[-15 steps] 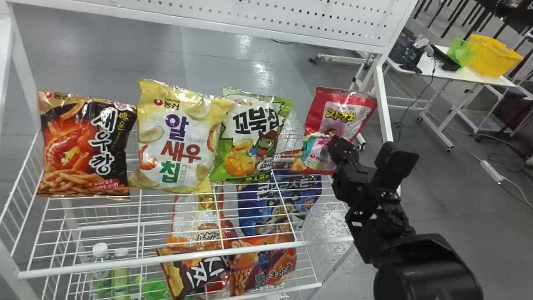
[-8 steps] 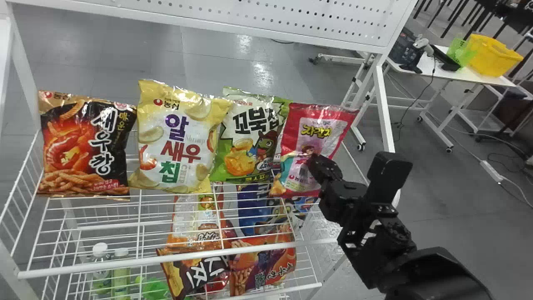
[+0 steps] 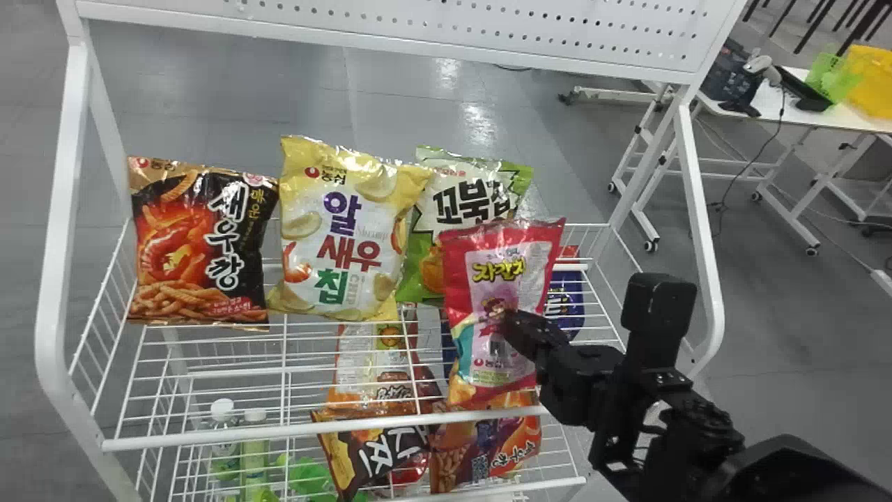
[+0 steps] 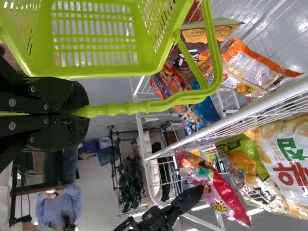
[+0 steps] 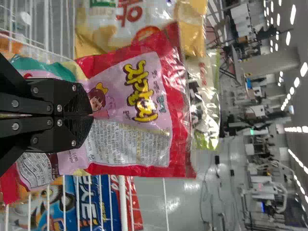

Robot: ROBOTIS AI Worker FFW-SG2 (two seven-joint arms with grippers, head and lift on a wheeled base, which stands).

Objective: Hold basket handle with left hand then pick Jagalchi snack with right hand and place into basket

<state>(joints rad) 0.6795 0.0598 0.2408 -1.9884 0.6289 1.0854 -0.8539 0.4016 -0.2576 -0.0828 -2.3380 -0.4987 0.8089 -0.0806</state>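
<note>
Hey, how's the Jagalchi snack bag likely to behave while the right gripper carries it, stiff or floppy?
The Jagalchi snack will probably act floppy, since its thin wrapper is creased and wavy along the edges. It may sway or twist, as the right gripper pinches just one spot. The glossy highlights suggest a somewhat slippery surface.

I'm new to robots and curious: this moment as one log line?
Left gripper: closed on basket handle; right gripper: holding Jagalchi snack; snack: outside basket
</note>
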